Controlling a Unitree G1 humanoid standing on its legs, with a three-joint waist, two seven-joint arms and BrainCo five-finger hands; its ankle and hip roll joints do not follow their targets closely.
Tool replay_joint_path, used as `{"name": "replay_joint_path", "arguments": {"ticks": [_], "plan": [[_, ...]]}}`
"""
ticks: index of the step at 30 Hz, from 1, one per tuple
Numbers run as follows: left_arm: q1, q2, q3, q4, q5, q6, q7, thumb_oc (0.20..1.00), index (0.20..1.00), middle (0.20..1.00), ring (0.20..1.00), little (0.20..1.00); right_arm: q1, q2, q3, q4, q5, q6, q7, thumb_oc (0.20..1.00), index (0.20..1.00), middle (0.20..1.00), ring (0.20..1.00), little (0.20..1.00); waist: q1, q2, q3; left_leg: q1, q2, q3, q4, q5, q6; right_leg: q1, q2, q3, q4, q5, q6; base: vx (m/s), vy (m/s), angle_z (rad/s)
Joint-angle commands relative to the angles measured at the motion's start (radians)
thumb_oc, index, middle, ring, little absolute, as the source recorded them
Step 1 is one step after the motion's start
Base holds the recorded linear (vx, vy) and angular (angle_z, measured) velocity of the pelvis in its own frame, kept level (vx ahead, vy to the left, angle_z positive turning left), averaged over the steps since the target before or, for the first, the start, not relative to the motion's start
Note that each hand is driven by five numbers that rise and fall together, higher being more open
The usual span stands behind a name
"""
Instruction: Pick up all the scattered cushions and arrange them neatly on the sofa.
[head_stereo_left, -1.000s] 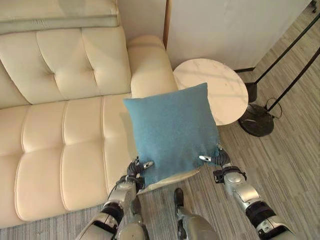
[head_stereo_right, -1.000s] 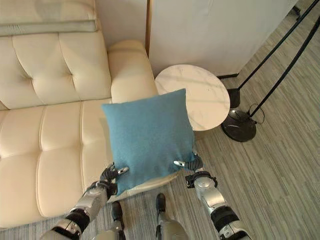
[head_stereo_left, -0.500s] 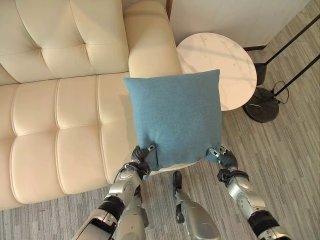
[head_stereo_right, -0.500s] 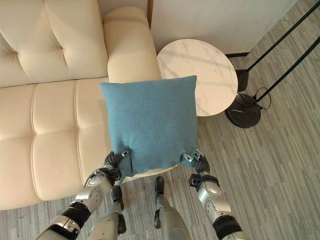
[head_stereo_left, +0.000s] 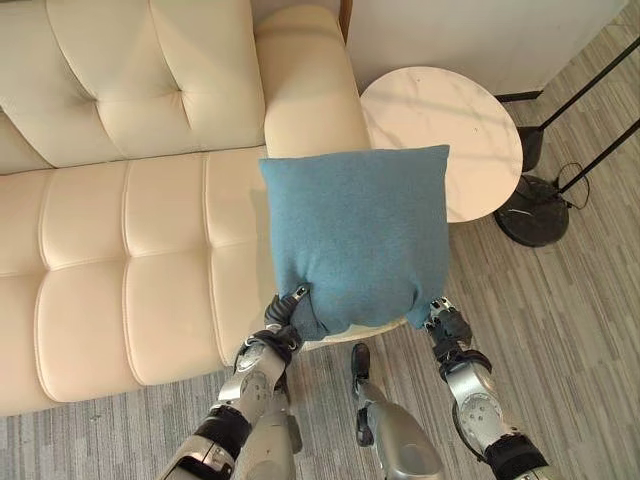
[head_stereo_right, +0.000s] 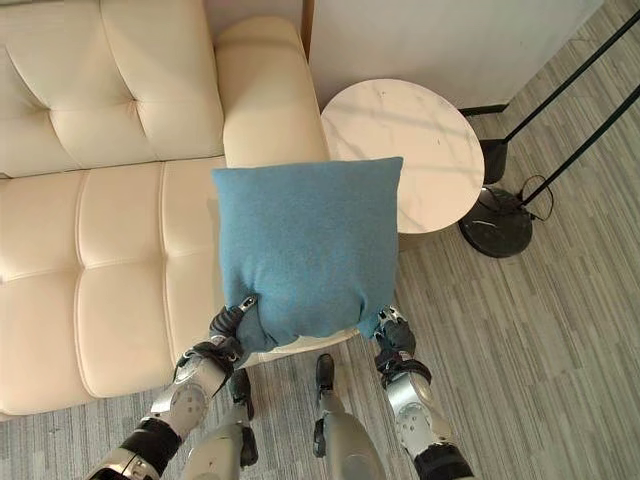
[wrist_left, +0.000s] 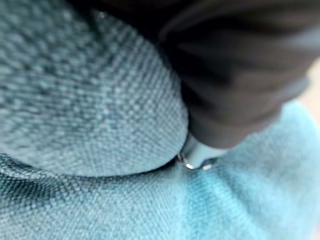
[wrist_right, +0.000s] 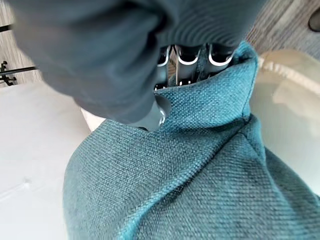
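Cushion (head_stereo_left: 358, 235) now bunched by left hand (head_stereo_left: 283, 327) and right hand (head_stereo_left: 444, 322), both pinching its lower corners, above sofa (head_stereo_left: 130, 260), just gripped.

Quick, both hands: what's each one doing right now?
Left hand: shut on the blue cushion's lower left corner.
Right hand: shut on the cushion's lower right corner.

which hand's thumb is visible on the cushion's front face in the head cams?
The left hand: its thumb lies over the front of the blue cushion at the lower left corner. The right hand grips the lower right corner from behind.
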Motion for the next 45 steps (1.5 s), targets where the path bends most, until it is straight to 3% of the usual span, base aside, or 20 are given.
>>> {"name": "replay_joint_path", "arguments": {"ticks": [1, 4, 7, 15, 21, 23, 29, 34, 35, 36, 38, 39, 43, 45], "plan": [[0.016, -0.067, -0.080, -0.201, 0.071, -0.004, -0.095, 0.200, 0.200, 0.200, 0.200, 0.200, -0.011, 0.058, 0.150, -0.205, -0.073, 0.018, 0.127, 0.200, 0.200, 0.200, 0.200, 0.200, 0.024, 0.001, -0.066, 0.031, 0.015, -0.075, -0.007, -0.091, -0.038, 0.012, -0.033, -0.012, 0.081, -0.174, 0.061, 0.02, 0.047, 0.07], [0.068, 0.021, -0.033, -0.329, 0.239, -0.023, -0.091, 0.200, 0.200, 0.200, 0.200, 0.200, 0.040, -0.015, 0.105, -0.345, -0.210, 0.009, 0.119, 0.200, 0.200, 0.200, 0.200, 0.200, 0.024, 0.001, -0.101, 0.052, 0.011, -0.077, -0.007, -0.104, -0.034, 0.038, -0.038, -0.011, 0.074, -0.176, 0.067, 0.05, 0.063, 0.06], [0.101, 0.057, -0.001, -0.396, 0.325, -0.039, -0.072, 0.200, 0.200, 0.200, 0.200, 0.200, 0.060, -0.034, 0.061, -0.414, -0.272, -0.006, 0.103, 0.200, 0.200, 0.200, 0.200, 0.200, 0.022, 0.002, -0.139, 0.070, 0.003, -0.080, -0.007, -0.115, -0.028, 0.061, -0.042, -0.010, 0.064, -0.174, 0.073, 0.05, 0.083, 0.07], [0.159, 0.104, 0.075, -0.612, 0.447, -0.109, -0.001, 0.200, 0.200, 0.200, 0.200, 0.200, 0.116, -0.031, -0.010, -0.671, -0.284, -0.058, 0.119, 0.200, 0.200, 0.200, 0.200, 0.200, 0.021, 0.012, -0.215, 0.127, -0.042, -0.096, -0.007, -0.145, -0.001, 0.115, -0.076, -0.015, 0.079, -0.168, 0.100, 0.02, 0.117, 0.06], [0.167, 0.127, 0.096, -0.704, 0.521, -0.155, 0.034, 0.200, 0.200, 0.200, 0.200, 0.200, 0.150, -0.013, 0.003, -0.738, -0.254, -0.080, 0.145, 0.200, 0.200, 0.200, 0.200, 0.200, 0.018, 0.007, -0.218, 0.141, -0.050, -0.077, -0.007, -0.156, 0.009, 0.104, -0.082, -0.004, 0.088, -0.151, 0.117, -0.05, 0.069, -0.01], [0.156, 0.148, 0.115, -0.734, 0.591, -0.195, 0.082, 0.200, 0.200, 0.200, 0.200, 0.200, 0.150, -0.001, 0.019, -0.750, -0.229, -0.102, 0.152, 0.200, 0.200, 0.200, 0.200, 0.200, 0.024, 0.012, -0.200, 0.134, -0.040, -0.058, -0.007, -0.144, 0.013, 0.083, -0.076, -0.009, 0.158, -0.152, 0.122, -0.21, 0.028, -0.16], [0.170, 0.160, 0.149, -0.761, 0.629, -0.228, 0.134, 0.200, 0.200, 0.200, 0.200, 0.200, 0.152, -0.025, 0.005, -0.780, -0.235, -0.125, 0.153, 0.200, 0.200, 0.200, 0.200, 0.200, 0.043, 0.037, -0.208, 0.111, -0.038, -0.044, -0.007, -0.111, 0.022, 0.121, -0.019, 0.006, 0.343, -0.268, 0.083, -0.12, 0.020, -0.16], [0.201, 0.158, 0.163, -0.771, 0.613, -0.220, 0.126, 0.200, 0.200, 0.200, 0.200, 0.200, 0.150, -0.042, -0.021, -0.790, -0.272, -0.124, 0.136, 0.200, 0.200, 0.200, 0.200, 0.200, 0.083, 0.014, -0.251, 0.065, -0.063, -0.043, 0.012, -0.076, 0.018, 0.246, 0.024, 0.049, 0.292, -0.297, 0.063, -0.13, -0.118, 0.00], [0.208, 0.157, 0.167, -0.765, 0.606, -0.212, 0.123, 0.200, 0.200, 0.200, 0.200, 0.200, 0.149, -0.047, -0.027, -0.782, -0.282, -0.125, 0.126, 0.200, 0.200, 0.200, 0.200, 0.200, 0.092, 0.010, -0.254, 0.030, -0.061, -0.042, 0.030, -0.050, 0.006, 0.286, 0.048, 0.065, 0.200, -0.347, 0.034, -0.11, -0.103, 0.10], [0.208, 0.157, 0.167, -0.765, 0.606, -0.211, 0.123, 0.200, 0.200, 0.200, 0.200, 0.200, 0.149, -0.047, -0.027, -0.782, -0.282, -0.125, 0.125, 0.200, 0.200, 0.200, 0.200, 0.200, 0.092, 0.010, -0.255, 0.029, -0.061, -0.043, 0.032, -0.051, 0.005, 0.287, 0.048, 0.065, 0.197, -0.345, 0.033, -0.18, -0.165, 0.02], [0.219, 0.154, 0.164, -0.768, 0.588, -0.201, 0.115, 0.200, 0.200, 0.200, 0.200, 0.200, 0.148, -0.055, -0.026, -0.775, -0.279, -0.126, 0.115, 0.200, 0.200, 0.200, 0.200, 0.200, 0.100, 0.018, -0.239, -0.029, -0.041, -0.048, 0.066, -0.004, -0.028, 0.303, 0.088, 0.083, 0.123, -0.374, -0.008, -0.21, -0.183, -0.11], [0.219, 0.154, 0.164, -0.769, 0.588, -0.201, 0.115, 0.200, 0.200, 0.200, 0.200, 0.200, 0.148, -0.055, -0.027, -0.775, -0.279, -0.126, 0.115, 0.200, 0.200, 0.200, 0.200, 0.200, 0.099, 0.018, -0.239, -0.030, -0.040, -0.050, 0.067, -0.003, -0.028, 0.303, 0.089, 0.082, 0.122, -0.373, -0.009, -0.24, -0.194, -0.01], [0.216, 0.147, 0.162, -0.773, 0.562, -0.197, 0.117, 0.200, 0.200, 0.200, 0.200, 0.200, 0.137, -0.085, -0.022, -0.766, -0.260, -0.129, 0.105, 0.200, 0.200, 0.200, 0.200, 0.200, 0.105, 0.049, -0.176, -0.097, -0.010, -0.106, 0.071, 0.074, -0.093, 0.262, 0.114, 0.032, 0.133, -0.377, -0.035, -0.27, -0.125, 0.27], [0.207, 0.142, 0.162, -0.778, 0.553, -0.201, 0.110, 0.200, 0.200, 0.200, 0.200, 0.200, 0.122, -0.097, -0.021, -0.763, -0.259, -0.131, 0.104, 0.200, 0.200, 0.200, 0.200, 0.200, 0.095, 0.045, -0.163, -0.096, -0.008, -0.127, 0.088, 0.045, -0.088, 0.231, 0.097, -0.009, 0.139, -0.361, -0.032, -0.31, -0.054, 0.42]]}}
